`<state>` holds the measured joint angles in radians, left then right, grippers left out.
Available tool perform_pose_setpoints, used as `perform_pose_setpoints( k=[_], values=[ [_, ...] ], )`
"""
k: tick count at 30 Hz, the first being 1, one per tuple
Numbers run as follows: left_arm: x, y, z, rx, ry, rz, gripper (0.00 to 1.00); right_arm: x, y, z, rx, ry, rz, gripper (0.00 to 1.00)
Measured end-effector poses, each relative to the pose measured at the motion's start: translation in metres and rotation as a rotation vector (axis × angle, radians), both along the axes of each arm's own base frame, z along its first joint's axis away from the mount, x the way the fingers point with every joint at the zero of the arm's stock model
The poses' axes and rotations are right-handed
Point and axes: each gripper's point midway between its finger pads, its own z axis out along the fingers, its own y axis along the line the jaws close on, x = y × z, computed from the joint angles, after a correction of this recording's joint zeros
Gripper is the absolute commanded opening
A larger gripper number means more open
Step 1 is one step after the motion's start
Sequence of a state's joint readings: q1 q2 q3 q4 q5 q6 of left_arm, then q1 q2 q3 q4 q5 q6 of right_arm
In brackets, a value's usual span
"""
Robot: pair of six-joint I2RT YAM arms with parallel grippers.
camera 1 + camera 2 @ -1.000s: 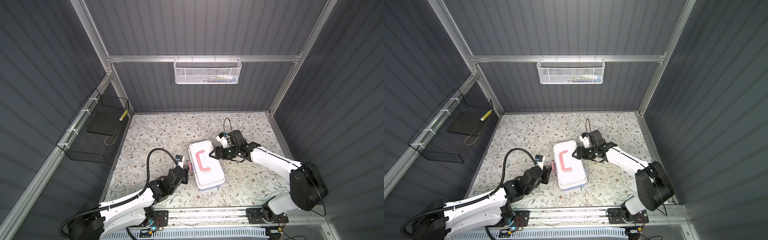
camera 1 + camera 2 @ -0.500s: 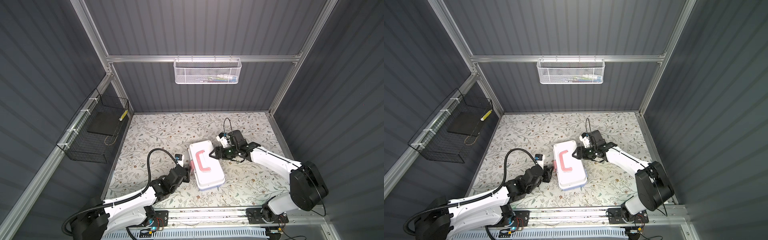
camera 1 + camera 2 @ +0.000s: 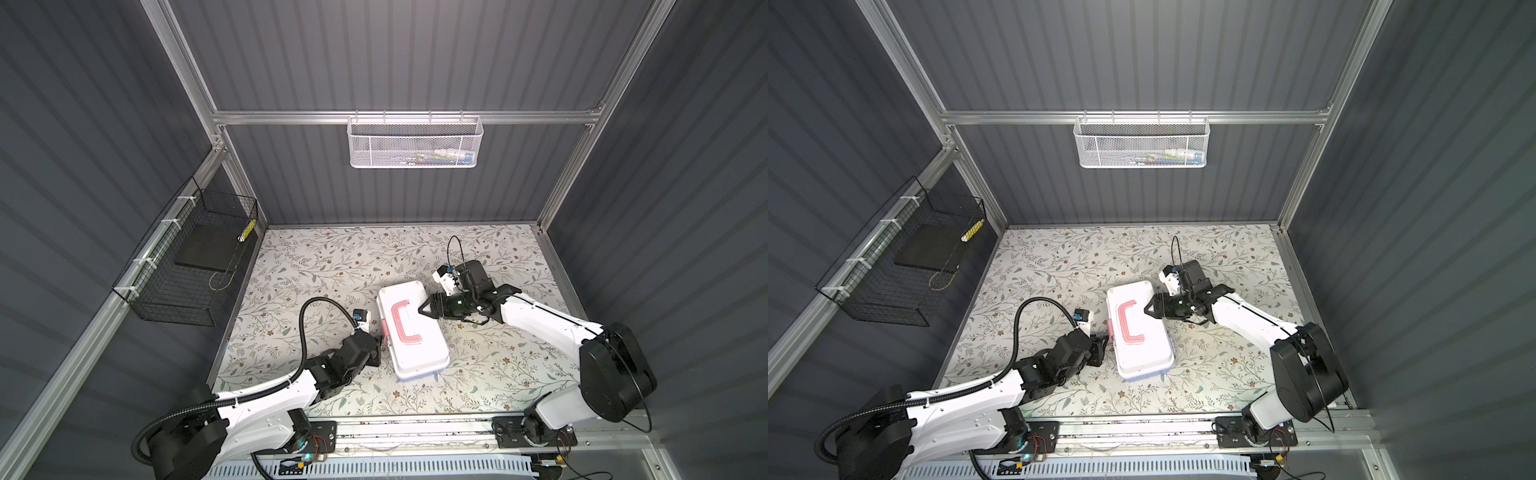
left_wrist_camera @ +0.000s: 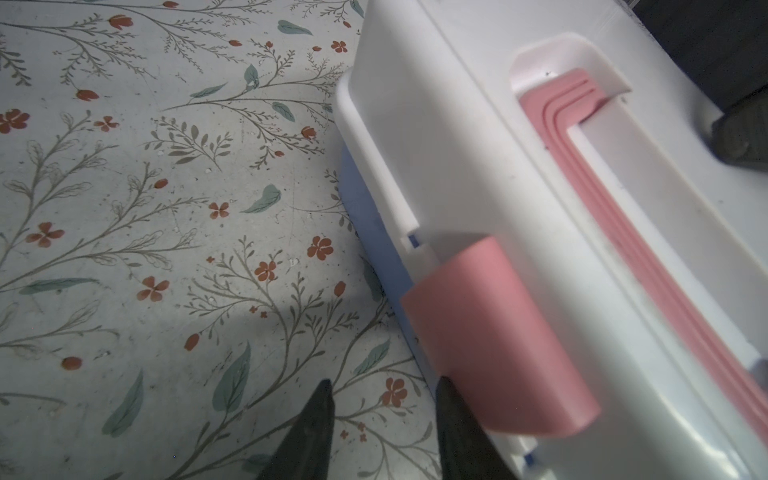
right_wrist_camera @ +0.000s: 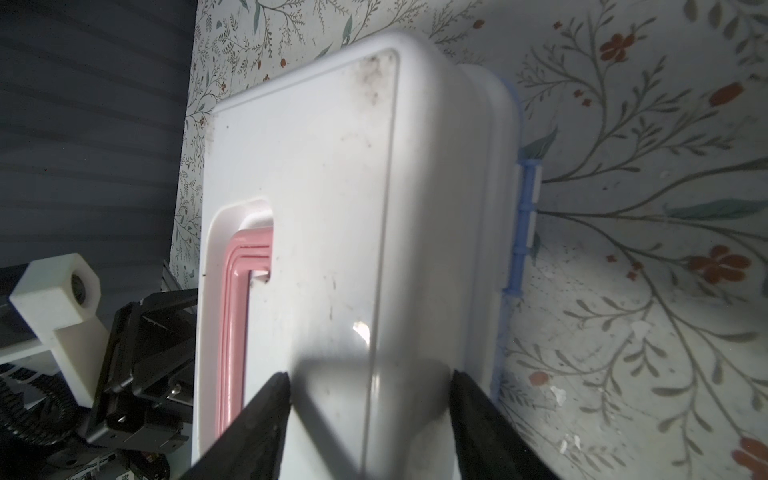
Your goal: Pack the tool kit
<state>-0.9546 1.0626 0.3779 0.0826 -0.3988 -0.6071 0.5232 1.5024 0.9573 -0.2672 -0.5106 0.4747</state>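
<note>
The tool kit (image 3: 415,349) (image 3: 1144,349) lies shut on the floral table, white lid up and its pink handle (image 3: 393,322) (image 3: 1121,320) folded flat. My left gripper (image 3: 379,338) (image 4: 384,384) is low beside the case's left long side, open, with only table between its fingertips. One fingertip (image 4: 446,395) is right at the pink latch (image 4: 494,332). My right gripper (image 3: 426,311) (image 5: 368,376) is open over the lid (image 5: 332,187) at its right rim, one tip near the handle, the other by the hinge side. Tools inside are hidden.
A white mesh basket (image 3: 413,143) (image 3: 1140,143) with small items hangs on the back wall. A black wire basket (image 3: 195,266) (image 3: 905,270) hangs on the left wall. Blue hinges (image 5: 525,216) run along the case's right side. The left arm's wrist (image 5: 137,353) is close beyond the case.
The left arm has shifted slightly beside the case's latch side. The right gripper and the case have stayed in place.
</note>
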Motion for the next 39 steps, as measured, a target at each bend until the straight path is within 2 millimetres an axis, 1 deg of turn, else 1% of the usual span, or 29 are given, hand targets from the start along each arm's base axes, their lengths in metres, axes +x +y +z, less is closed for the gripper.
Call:
perform_pose_setpoints(
  k=[4,16,19,26,29,32,33,36,39],
  values=[
    [-0.001,0.001,0.003,-0.003,-0.001,-0.001,0.43,0.0,0.0,0.0,0.0,0.0,0.0,0.63],
    [0.0,0.0,0.024,-0.042,-0.02,0.003,0.44,0.0,0.0,0.0,0.0,0.0,0.0,0.63],
    [0.0,0.003,0.028,-0.059,-0.019,0.015,0.44,0.0,0.0,0.0,0.001,-0.001,0.0,0.63],
    [0.005,0.009,0.045,-0.137,-0.041,0.05,0.44,0.0,0.0,0.0,0.001,0.0,0.001,0.63],
    [0.005,0.011,0.042,-0.153,-0.027,0.055,0.42,0.0,0.0,0.0,0.001,0.001,0.001,0.63],
    [0.004,0.011,0.037,-0.167,-0.012,0.054,0.3,0.001,0.0,-0.002,0.002,0.004,0.0,0.63],
    [0.004,0.011,0.036,-0.17,-0.006,0.052,0.28,0.001,0.0,-0.002,0.003,0.005,0.0,0.63],
    [0.003,0.011,0.029,-0.148,0.011,0.049,0.29,0.001,0.0,-0.002,0.003,0.005,0.0,0.63],
    [0.0,0.015,0.013,-0.092,0.05,0.049,0.33,0.002,0.0,-0.002,0.0,0.002,0.002,0.63]
  ],
)
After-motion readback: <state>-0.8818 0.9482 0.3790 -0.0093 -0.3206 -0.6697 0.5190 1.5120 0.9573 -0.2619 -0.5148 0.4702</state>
